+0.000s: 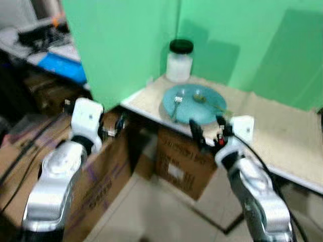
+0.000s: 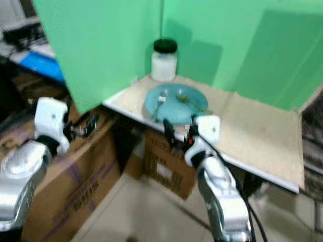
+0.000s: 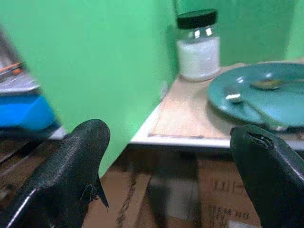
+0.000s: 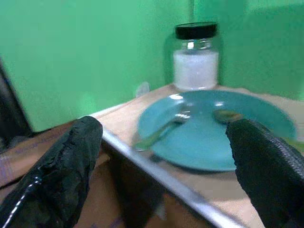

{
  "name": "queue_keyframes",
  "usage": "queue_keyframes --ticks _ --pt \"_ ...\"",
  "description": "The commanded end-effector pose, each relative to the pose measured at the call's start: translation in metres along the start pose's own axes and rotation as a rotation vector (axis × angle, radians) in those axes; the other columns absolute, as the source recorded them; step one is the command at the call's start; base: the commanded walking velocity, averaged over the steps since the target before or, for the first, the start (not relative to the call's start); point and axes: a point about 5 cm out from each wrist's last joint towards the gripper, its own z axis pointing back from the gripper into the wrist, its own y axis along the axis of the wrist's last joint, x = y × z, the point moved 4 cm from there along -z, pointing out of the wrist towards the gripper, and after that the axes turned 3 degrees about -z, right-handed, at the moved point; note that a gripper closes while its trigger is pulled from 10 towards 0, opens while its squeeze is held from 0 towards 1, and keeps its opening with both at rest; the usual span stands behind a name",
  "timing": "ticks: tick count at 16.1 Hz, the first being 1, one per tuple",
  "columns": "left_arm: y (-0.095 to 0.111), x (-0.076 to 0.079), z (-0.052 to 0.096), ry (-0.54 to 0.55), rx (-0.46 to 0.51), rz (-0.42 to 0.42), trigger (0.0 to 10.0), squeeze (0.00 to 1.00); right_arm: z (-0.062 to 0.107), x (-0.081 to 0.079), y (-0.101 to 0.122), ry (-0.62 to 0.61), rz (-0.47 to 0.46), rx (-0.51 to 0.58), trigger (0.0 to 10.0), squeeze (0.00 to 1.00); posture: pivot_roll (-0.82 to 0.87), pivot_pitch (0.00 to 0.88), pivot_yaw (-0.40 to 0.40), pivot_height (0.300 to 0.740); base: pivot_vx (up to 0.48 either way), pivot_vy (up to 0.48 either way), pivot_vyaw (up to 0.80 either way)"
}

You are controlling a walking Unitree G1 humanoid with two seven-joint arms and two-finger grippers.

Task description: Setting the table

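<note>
Fork [image 1: 176,105] and spoon [image 1: 204,100] lie on the blue plate [image 1: 194,104] beside a jar [image 1: 179,61]; both grippers, left [image 1: 112,127] and right [image 1: 208,130], hover spread and empty, cutlery not yet laid out.

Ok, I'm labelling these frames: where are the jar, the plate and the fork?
jar [image 1: 179,61]: left eye view, on its white-filled glass body.
plate [image 1: 202,108]: left eye view, on bare blue surface near the middle.
fork [image 4: 161,133]: right wrist view, on its handle.

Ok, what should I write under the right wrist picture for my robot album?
Open right gripper faces a teal plate holding a fork and spoon, beside a black-lidded jar.
</note>
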Motion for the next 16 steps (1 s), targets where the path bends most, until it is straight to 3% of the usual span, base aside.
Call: queue_keyframes --ticks 1,5,8,16 --pt "0.004 0.011 -0.003 -0.047 0.017 0.004 10.0 0.0 0.002 0.013 0.004 -0.044 0.016 0.014 10.0 1.0 0.07 0.0 -0.013 0.74 0.322 0.0 0.0" --pt "0.005 0.016 -0.005 -0.084 0.025 0.009 10.0 0.0 0.001 0.013 0.002 -0.053 0.004 -0.004 10.0 1.0 0.06 0.0 -0.006 0.74 0.323 0.0 0.0" --pt "0.006 0.02 -0.008 -0.101 0.028 0.01 10.0 0.0 0.0 0.015 0.004 -0.058 0.007 0.009 10.0 1.0 0.06 0.0 -0.001 0.74 0.324 0.0 -0.69" --pt "0.006 0.022 -0.009 -0.112 0.03 0.001 10.0 0.0 -0.001 0.013 0.002 -0.027 0.047 -0.002 10.0 1.0 0.06 0.0 -0.003 0.74 0.324 0.0 0.0"
